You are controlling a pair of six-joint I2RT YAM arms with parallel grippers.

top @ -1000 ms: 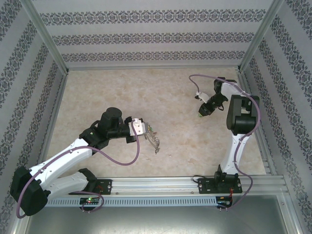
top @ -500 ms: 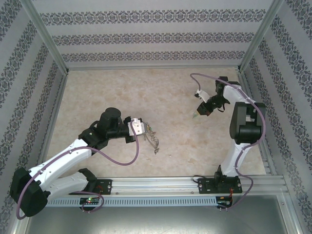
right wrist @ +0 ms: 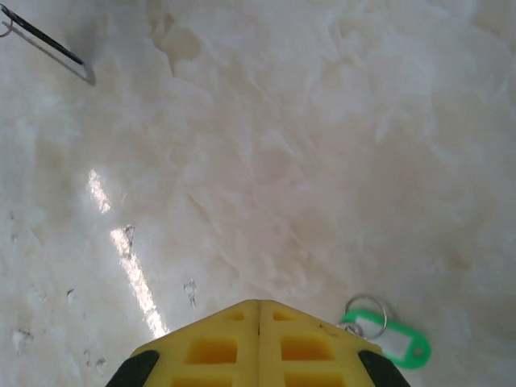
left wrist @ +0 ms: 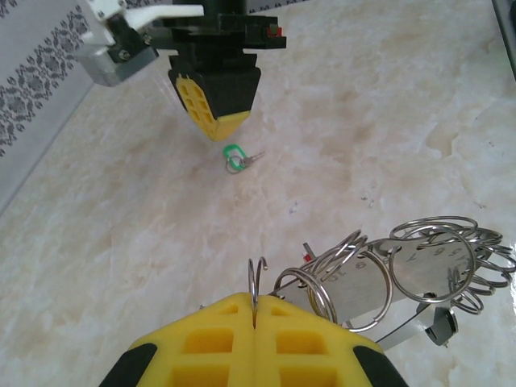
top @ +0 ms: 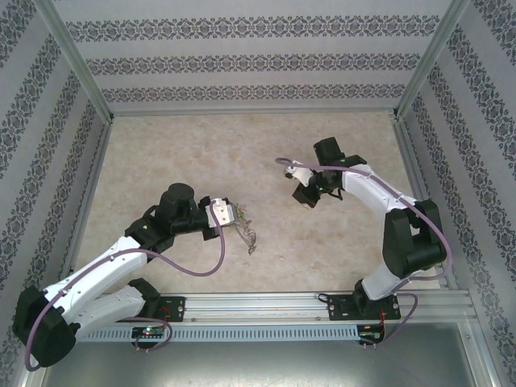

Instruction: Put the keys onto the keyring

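Across the pale marbled worktop [top: 242, 145] open surface spreads on all sides, bounded by patterned walls [top: 242, 60] at the back and sides and by an aluminium rail [top: 266, 302] along the near edge. The far half of the left-hand strip beside the wall lies free of arms and objects.

From the right, the right arm [top: 379, 193] bends inward so that its claw reaches the middle of the worktop, well away from the right wall. The left arm [top: 105, 266] stretches from the near left corner toward the centre. A bare band of worktop separates the two claws.

The left claw [left wrist: 254, 310] is clenched, its yellow pads pinching one thin wire loop of the keyring [left wrist: 379, 274]. The rest of the keyring, a cluster of silvery split rings around a grey plate, hangs out to the right of the pads, above the near-centre worktop [top: 248, 235].

The right claw [right wrist: 258, 310] has its yellow pads pressed together with nothing seen between them, tip pointing down some way above the surface.

Below that tip lies the green key [right wrist: 395, 343] with a small silver ring on one end. The left wrist view shows it below the right claw [left wrist: 219, 121], apart from the keyring.
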